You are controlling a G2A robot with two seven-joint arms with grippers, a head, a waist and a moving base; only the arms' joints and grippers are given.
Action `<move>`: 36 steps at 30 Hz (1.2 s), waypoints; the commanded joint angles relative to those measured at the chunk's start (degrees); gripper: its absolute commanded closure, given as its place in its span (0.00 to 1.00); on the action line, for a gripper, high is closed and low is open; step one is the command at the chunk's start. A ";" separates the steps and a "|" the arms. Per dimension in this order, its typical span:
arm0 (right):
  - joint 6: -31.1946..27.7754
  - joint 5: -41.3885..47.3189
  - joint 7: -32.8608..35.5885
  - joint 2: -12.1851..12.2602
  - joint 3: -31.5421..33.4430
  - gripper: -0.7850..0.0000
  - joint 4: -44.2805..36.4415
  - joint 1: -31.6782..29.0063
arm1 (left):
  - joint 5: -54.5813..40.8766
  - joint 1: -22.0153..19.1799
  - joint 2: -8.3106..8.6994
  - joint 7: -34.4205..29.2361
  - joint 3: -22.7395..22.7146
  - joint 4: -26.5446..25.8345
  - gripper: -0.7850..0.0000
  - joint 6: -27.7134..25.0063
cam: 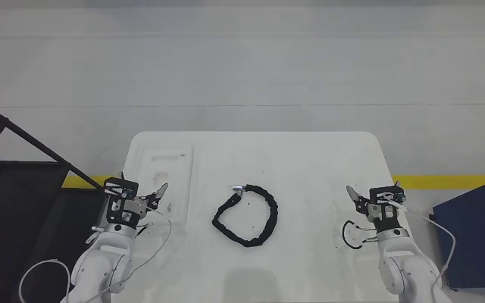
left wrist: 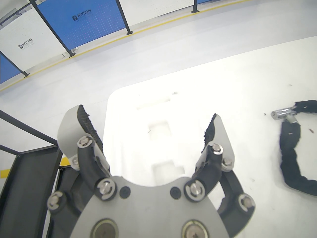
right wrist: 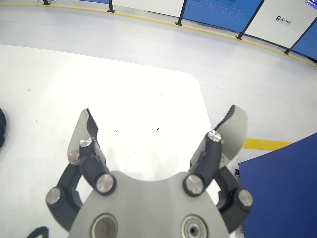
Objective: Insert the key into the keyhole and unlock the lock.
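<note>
While both arms hang over the near corners of the white desk (cam: pixel 318 163), the chain lock (cam: pixel 271 214) lies between them, well apart from either tool. It is a black fabric-sleeved chain curled into a rough loop flat on the desk. Its silver lock cylinder (left wrist: pixel 281 113) sits at the end of the loop farthest from the robot and nearer the left arm.

The left tool (left wrist: pixel 147 112) is spread wide, its ridged black pads (left wrist: pixel 86 122) facing each other with nothing between them. It hovers over the near end of a white moulded tray (cam: pixel 163 161) with shallow rectangular recesses, which stretches ahead of this tool along the desk's left side. The chain sits beyond the tray, off to this tool's inner side, toward the other arm.

The right tool (right wrist: pixel 159 109) is also spread wide and holds nothing. It hangs over bare desk near the right edge, with one finger (right wrist: pixel 235 125) reaching out past that edge. A bit of the black chain shows far off on this tool's inner side. I cannot make out a key among the tray's recesses or on the desk.
</note>
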 commanded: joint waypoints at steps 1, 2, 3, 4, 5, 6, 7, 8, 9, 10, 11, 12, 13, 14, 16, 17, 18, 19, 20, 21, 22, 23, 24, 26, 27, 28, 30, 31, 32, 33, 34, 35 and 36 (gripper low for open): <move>0.00 0.00 0.00 0.00 0.00 0.00 0.00 0.00 | -1.34 1.55 0.11 -2.58 -1.57 -3.31 0.00 -1.75; 0.00 0.00 0.00 0.00 0.00 0.00 0.00 0.00 | -0.84 1.91 0.18 -3.10 -2.21 -4.58 0.00 -2.31; 0.00 0.00 0.00 0.00 0.00 0.00 0.00 0.00 | 0.03 2.58 0.27 -3.82 -3.04 -6.06 0.00 -3.00; 0.00 0.00 0.00 0.00 0.00 0.00 0.00 0.00 | 0.65 3.46 0.35 -4.82 -4.05 -8.24 0.00 -3.74; 0.00 0.00 0.00 0.00 0.00 0.00 0.00 0.00 | 0.92 3.82 0.39 -5.30 -4.59 -9.47 0.00 -4.00; 0.00 0.00 0.00 0.00 0.00 0.00 0.00 0.00 | 1.35 4.33 0.42 -6.01 -5.32 -11.15 0.00 -4.30; 0.00 0.00 0.00 0.00 0.00 0.00 0.00 0.00 | 1.86 4.88 0.44 -6.93 -6.04 -13.34 0.00 -4.56; 0.00 0.00 0.00 0.00 0.00 0.00 0.00 0.00 | 2.18 5.15 0.46 -7.45 -6.25 -14.26 0.00 -4.85; 0.00 0.00 0.00 0.00 0.00 0.00 0.00 0.00 | 3.14 5.47 0.51 -8.39 -6.54 -15.52 0.00 -5.50; 0.00 0.00 0.00 0.00 0.00 0.00 0.00 0.00 | 3.04 5.82 0.50 -10.14 -6.60 -16.91 0.00 -5.95; 0.00 0.00 0.00 0.00 0.00 0.00 0.00 0.00 | 2.79 5.88 0.49 -11.14 -6.66 -17.54 0.00 -6.09; 0.00 0.00 0.00 0.00 0.00 0.00 0.00 0.00 | 3.35 5.90 0.54 -12.96 -6.87 -18.61 0.00 -6.59; 0.00 0.00 0.00 0.00 0.00 0.00 0.00 0.00 | 4.09 5.88 0.59 -15.21 -7.04 -19.86 0.00 -7.34; 0.00 0.00 0.00 0.00 0.00 0.00 0.00 0.00 | 4.04 5.90 0.61 -16.60 -7.06 -20.39 0.00 -7.76; 0.00 0.00 0.00 0.00 0.00 0.00 0.00 0.00 | 3.67 4.75 0.81 -21.02 -7.28 -20.39 0.00 -10.86; 0.00 0.00 0.00 0.00 0.00 0.00 0.00 0.00 | 4.13 4.25 0.92 -22.30 -7.39 -20.39 0.00 -12.07; 0.00 0.00 0.00 0.00 0.00 0.00 0.00 0.00 | 4.44 3.46 1.04 -23.90 -7.40 -20.39 0.00 -13.60; 0.00 0.00 0.00 0.00 0.00 0.00 0.00 0.00 | 5.31 2.67 1.22 -25.57 -7.24 -20.39 0.00 -15.82; 0.00 0.00 0.00 0.00 0.00 0.00 0.00 0.00 | 6.04 2.07 1.38 -27.50 -6.88 -20.39 0.00 -18.00; 0.00 0.00 0.00 0.00 0.00 0.00 0.00 0.00 | 6.55 1.34 1.52 -29.49 -6.56 -20.39 0.00 -19.72; 0.00 0.00 0.00 0.00 0.00 0.00 0.00 0.00 | 6.91 0.01 1.65 -32.25 -5.97 -20.39 0.00 -21.18; 0.00 0.00 0.00 0.00 0.00 0.00 0.00 0.00 | 7.02 -0.93 1.71 -34.32 -5.14 -20.39 0.00 -21.88; 0.00 0.00 0.00 0.00 0.00 0.00 0.00 0.00 | 7.34 -1.57 1.75 -35.74 -4.43 -20.39 0.00 -22.33; 0.00 0.00 0.00 0.00 0.00 0.00 0.00 0.00 | 6.54 -3.15 1.76 -40.15 -1.92 -20.39 0.00 -23.08; 0.00 0.00 0.00 0.00 0.00 0.00 0.00 0.00 | 5.70 -3.95 1.74 -42.44 -0.79 -20.39 0.00 -23.28; 0.00 0.00 0.00 0.00 0.00 0.00 0.00 0.00 | 5.18 -4.93 1.74 -44.56 0.14 -20.38 0.00 -23.44; 0.00 0.00 0.00 0.00 0.00 0.00 0.00 0.00 | 4.71 -7.39 1.75 -48.12 2.04 -19.27 0.00 -23.76; 0.00 0.00 0.00 0.00 0.00 0.00 0.00 0.00 | 4.97 -8.83 1.77 -49.79 3.09 -18.42 0.00 -24.07; 0.00 0.00 0.00 0.00 0.00 0.00 0.00 0.00 | 5.60 -10.35 1.78 -51.16 4.17 -17.37 0.00 -24.27; 0.00 0.00 0.00 0.00 0.00 0.00 0.00 0.00 | 6.18 -11.85 1.77 -52.23 5.33 -16.33 0.00 -24.28; 0.00 0.00 0.00 0.00 0.00 0.00 0.00 0.00 | 6.47 -13.72 1.69 -53.43 6.94 -14.75 0.00 -23.91; 0.00 0.00 0.00 0.00 0.00 0.00 0.00 0.00 | 6.72 -14.86 1.63 -54.36 8.16 -13.55 0.00 -23.70; 0.00 0.00 0.00 0.00 0.00 0.00 0.00 0.00 | 6.88 -15.93 1.56 -55.20 9.23 -12.61 0.00 -23.38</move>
